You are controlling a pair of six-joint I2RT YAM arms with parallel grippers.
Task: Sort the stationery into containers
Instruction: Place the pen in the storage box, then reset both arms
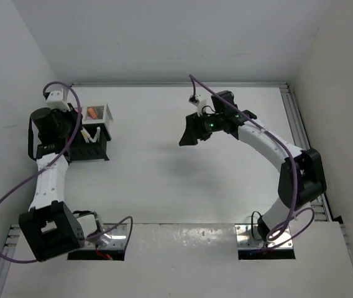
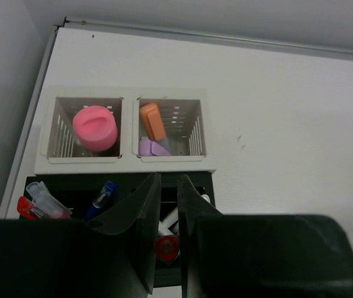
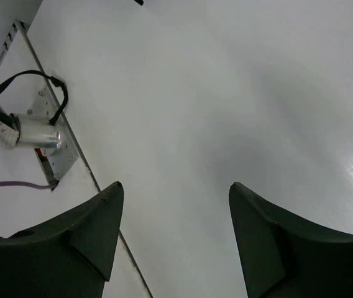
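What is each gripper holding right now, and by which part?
Right gripper: open, nothing held. Left gripper: nearly shut over the black organizer; a red piece shows in the gap, cannot tell if it is gripped.

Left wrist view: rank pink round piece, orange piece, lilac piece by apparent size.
1. pink round piece, clearly largest
2. orange piece
3. lilac piece, only partly visible beside the orange one, so its place below orange is unsure

White table (image 1: 164, 180) (black organizer (image 1: 99, 153), white bin (image 1: 107, 112))
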